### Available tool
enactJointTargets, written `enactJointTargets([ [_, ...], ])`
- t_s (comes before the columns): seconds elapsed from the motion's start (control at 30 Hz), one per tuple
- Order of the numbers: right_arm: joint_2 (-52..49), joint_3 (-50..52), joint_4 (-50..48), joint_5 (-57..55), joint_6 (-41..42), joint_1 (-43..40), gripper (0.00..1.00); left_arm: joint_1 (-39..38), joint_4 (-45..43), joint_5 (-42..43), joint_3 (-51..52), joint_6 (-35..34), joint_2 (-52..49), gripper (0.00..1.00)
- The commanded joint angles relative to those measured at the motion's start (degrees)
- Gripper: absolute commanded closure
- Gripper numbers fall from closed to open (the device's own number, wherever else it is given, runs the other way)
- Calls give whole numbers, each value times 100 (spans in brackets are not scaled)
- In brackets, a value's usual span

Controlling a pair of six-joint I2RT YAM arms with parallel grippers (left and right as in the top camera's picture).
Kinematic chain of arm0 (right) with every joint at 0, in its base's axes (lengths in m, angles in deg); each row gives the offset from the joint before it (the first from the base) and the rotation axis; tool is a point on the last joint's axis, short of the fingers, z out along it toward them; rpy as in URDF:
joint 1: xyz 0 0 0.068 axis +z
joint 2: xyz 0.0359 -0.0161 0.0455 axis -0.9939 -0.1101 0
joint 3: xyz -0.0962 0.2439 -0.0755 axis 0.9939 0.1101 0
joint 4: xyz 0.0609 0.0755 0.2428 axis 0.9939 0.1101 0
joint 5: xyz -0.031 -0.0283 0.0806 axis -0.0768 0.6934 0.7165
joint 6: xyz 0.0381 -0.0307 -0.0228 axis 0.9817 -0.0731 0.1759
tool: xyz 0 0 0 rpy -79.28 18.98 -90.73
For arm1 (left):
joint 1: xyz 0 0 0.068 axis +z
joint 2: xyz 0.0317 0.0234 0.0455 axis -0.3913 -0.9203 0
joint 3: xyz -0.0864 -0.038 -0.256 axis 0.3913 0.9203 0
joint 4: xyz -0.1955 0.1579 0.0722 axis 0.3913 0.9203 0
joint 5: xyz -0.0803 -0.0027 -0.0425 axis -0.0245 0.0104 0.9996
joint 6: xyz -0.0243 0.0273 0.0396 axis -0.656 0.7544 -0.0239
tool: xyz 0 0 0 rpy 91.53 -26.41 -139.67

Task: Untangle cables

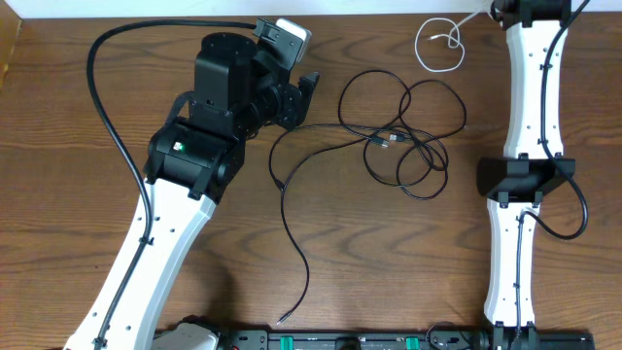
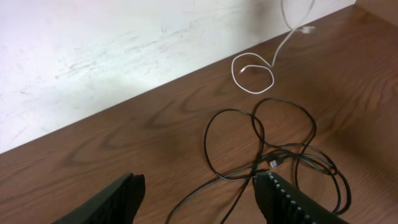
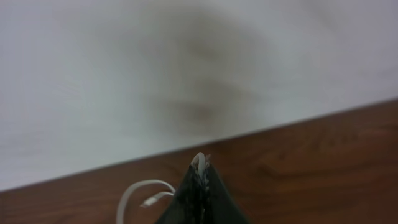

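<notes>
Pressed tight together, the black fingers of the right gripper (image 3: 200, 180) pinch a thin white cord with a small plug end (image 3: 198, 160), which arches over their tip and curls away in a loop to one side. That grip probably serves to hold the white cord clear of the other cable so the two cannot cross again.

From overhead, the white cord's loop lies well apart from the knotted heap of the long thin black cord (image 1: 389, 141), on the wall side of it and toward the right arm. No white strand touches black, so the two look already separated.

The left gripper (image 2: 200, 186) stands with its ribbed fingers spread and nothing between them, high over the brown wood-grain table (image 1: 389, 253), just beside the heap on its left-arm side. It faces the heap, likely lined up to take a strand. In the left wrist view a black strand runs out from the heap between the spread fingers, though well below finger height.

From the heap a long tail trails toward the robot's base. What remains, by the look of it, is the black cord's own overlapping loops.
</notes>
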Motion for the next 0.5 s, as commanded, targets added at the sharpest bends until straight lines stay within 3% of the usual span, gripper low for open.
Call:
enactJointTargets([
  [0.0, -365, -55, 142, -227, -101, -278, 99, 15, 11, 24, -26, 101, -2, 38],
  [0.47, -1217, -52, 704, -686, 212, -739, 99, 15, 28, -98, -26, 120, -2, 38],
])
